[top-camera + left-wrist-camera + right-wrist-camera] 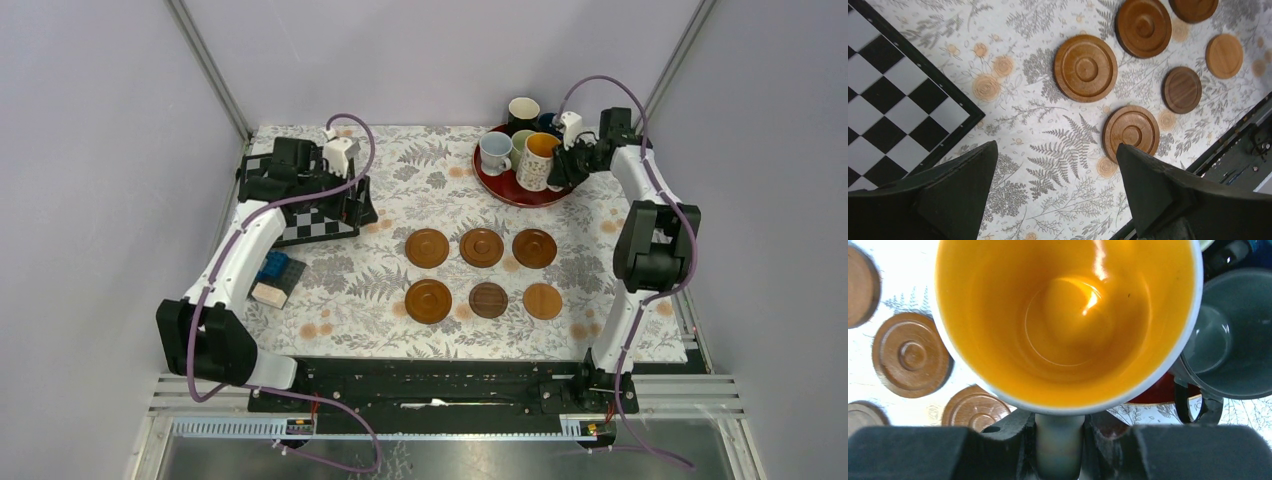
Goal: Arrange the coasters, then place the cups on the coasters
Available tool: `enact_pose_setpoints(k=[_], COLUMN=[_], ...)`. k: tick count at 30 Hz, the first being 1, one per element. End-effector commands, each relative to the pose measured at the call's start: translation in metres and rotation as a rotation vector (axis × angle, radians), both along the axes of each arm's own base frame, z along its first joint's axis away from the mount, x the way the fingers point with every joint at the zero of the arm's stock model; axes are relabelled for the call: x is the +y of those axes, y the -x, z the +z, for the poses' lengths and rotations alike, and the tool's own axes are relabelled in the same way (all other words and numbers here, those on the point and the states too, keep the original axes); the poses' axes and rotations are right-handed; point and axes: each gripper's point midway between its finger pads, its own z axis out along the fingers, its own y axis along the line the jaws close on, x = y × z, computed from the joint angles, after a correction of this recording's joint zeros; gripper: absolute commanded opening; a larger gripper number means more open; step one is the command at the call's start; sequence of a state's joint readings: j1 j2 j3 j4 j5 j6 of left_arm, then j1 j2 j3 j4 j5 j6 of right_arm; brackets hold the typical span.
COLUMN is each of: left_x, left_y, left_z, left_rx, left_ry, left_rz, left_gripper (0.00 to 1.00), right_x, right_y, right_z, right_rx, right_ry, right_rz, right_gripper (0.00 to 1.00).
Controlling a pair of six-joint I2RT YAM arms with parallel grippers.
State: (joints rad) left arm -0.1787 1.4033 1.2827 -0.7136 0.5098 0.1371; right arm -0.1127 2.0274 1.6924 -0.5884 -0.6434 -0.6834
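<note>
Several round wooden coasters lie in two rows mid-table, from one (427,247) at the back left to one (542,300) at the front right; the left wrist view shows them too (1085,68). The cups stand together on a red tray (520,195) at the back right. My right gripper (568,160) (1059,432) is shut on the handle of the orange-inside white mug (538,160) (1068,315). I cannot tell whether that mug is off the tray. My left gripper (352,203) (1056,145) hangs open over bare cloth beside the checkerboard, holding nothing.
On the tray are also a pale blue-white mug (494,152), a black one with cream inside (523,111) and a grey-green one (1233,340). A checkerboard (320,222) (893,100) lies at the left, with a blue block (277,268) and a pale block (267,293) nearer me.
</note>
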Motion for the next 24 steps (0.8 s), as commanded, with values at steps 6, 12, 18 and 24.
enact_pose_setpoints(k=[6, 12, 18, 24], left_x=[0.023, 0.048, 0.066, 0.073], left_y=[-0.029, -0.039, -0.046, -0.047], left_z=[0.041, 0.039, 0.029, 0.029], left_rx=[-0.053, -0.031, -0.028, -0.056], left_ry=[0.108, 0.172, 0.184, 0.159], left_rz=[0.144, 0.304, 0.402, 0.430], left_gripper=[0.99, 0.99, 0.99, 0.99], right_x=[0.106, 0.180, 0.241, 0.272], right_y=[0.027, 0.066, 0.097, 0.127], right_z=[0.125, 0.122, 0.094, 0.063], right_rx=[-0.184, -0.176, -0.225, -0.246], right_ry=[-0.086, -0.089, -0.086, -0.059], right_rz=[0.154, 0.229, 0.287, 0.334], right_gripper=[0.00, 0.00, 0.00, 0.00])
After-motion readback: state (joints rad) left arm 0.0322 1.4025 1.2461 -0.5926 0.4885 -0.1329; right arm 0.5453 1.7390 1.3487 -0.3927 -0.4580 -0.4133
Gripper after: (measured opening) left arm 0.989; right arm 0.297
